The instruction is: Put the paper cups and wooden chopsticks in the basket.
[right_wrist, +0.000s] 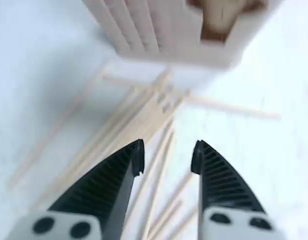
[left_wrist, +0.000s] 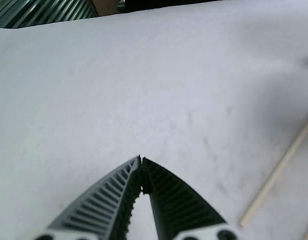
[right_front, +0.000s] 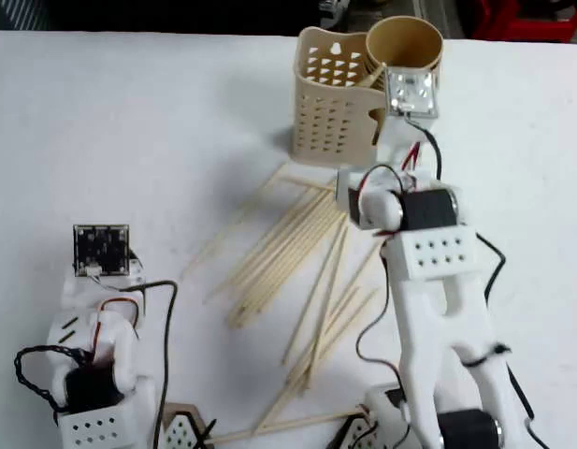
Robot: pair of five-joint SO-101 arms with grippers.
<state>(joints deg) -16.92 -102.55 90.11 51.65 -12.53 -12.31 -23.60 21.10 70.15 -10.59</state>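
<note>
While the high view shows a cup (right_front: 405, 42) standing in the basket (right_front: 330, 112) at the table's (right_front: 129, 112) far edge, chopsticks (right_front: 288, 248) lie strewn mid-table, so gathering them seems the step in hand. Left wrist view: the left gripper (left_wrist: 141, 161) rests closed and empty over bare table. Right wrist view: the right gripper (right_wrist: 166, 152) hangs open above the chopsticks near the basket and likely must lower and pinch one.
</note>
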